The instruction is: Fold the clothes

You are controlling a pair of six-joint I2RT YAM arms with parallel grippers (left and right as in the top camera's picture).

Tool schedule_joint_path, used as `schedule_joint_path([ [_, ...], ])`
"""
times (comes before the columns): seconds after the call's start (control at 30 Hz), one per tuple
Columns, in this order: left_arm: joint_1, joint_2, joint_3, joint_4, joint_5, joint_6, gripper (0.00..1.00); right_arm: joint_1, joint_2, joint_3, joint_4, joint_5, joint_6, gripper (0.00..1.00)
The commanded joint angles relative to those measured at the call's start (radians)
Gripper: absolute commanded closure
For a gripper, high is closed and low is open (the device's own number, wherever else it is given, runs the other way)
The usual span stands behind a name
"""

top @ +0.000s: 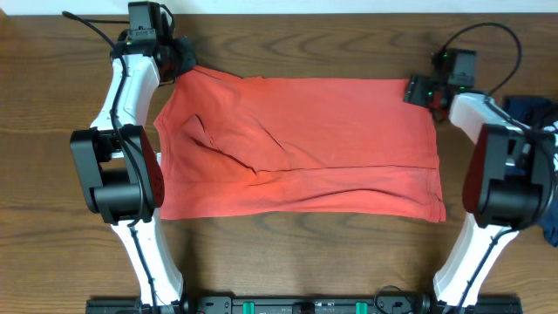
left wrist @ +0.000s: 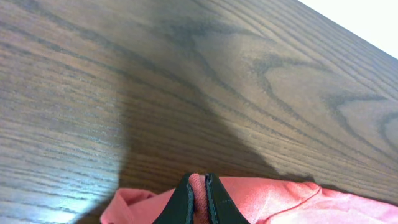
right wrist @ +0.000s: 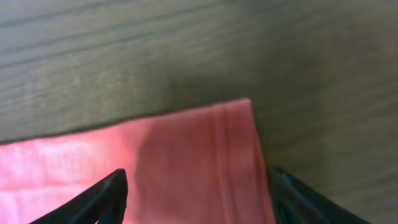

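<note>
Red-orange T-shirt (top: 296, 144) lies creased, roughly rectangular, on wood-grain desk (top: 288, 253); left gripper (left wrist: 199, 186) pinches its edge, right gripper (right wrist: 196, 196) spread astride hemmed corner.

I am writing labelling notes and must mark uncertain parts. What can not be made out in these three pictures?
1. Overhead: the dark blue thing at the right is cut off by the picture edge and partly hidden by the right arm; unidentifiable.
2. Right wrist: blurred; whether the open right gripper touches the T-shirt corner is unclear.
3. Left wrist: the left gripper pinches the T-shirt; the bottom edge cuts off the rest.
</note>
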Motion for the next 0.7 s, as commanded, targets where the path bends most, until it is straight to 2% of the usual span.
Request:
schedule_joint_path([
  [0.0, 0.001, -0.006, 0.0, -0.015, 0.008, -0.001, 0.94, 0.017, 0.028, 0.009, 0.043, 0.083, -0.01, 0.31],
  [0.3, 0.001, -0.006, -0.001, -0.029, 0.005, -0.001, 0.94, 0.019, 0.061, 0.009, 0.116, 0.113, -0.009, 0.36],
  [0.4, 0.001, -0.006, -0.001, -0.029, 0.005, -0.001, 0.94, 0.019, 0.062, 0.009, 0.134, 0.113, -0.009, 0.41],
  [0.47, 0.001, -0.006, -0.001, -0.03, 0.005, -0.001, 0.94, 0.019, 0.062, 0.009, 0.143, 0.113, -0.009, 0.52],
  [0.53, 0.001, -0.006, -0.001, -0.031, 0.005, -0.001, 0.94, 0.019, 0.062, 0.009, 0.146, 0.113, -0.007, 0.75],
  [0.57, 0.001, -0.006, -0.001, -0.031, 0.005, -0.001, 0.94, 0.019, 0.062, 0.009, 0.146, 0.118, 0.003, 0.91],
  [0.6, 0.001, -0.006, -0.001, -0.032, 0.005, -0.001, 0.94, 0.019, 0.062, 0.009, 0.145, 0.123, 0.013, 0.98],
  [0.67, 0.001, -0.006, -0.001, -0.034, 0.005, -0.001, 0.94, 0.019, 0.062, 0.009, 0.145, 0.124, 0.018, 0.99],
])
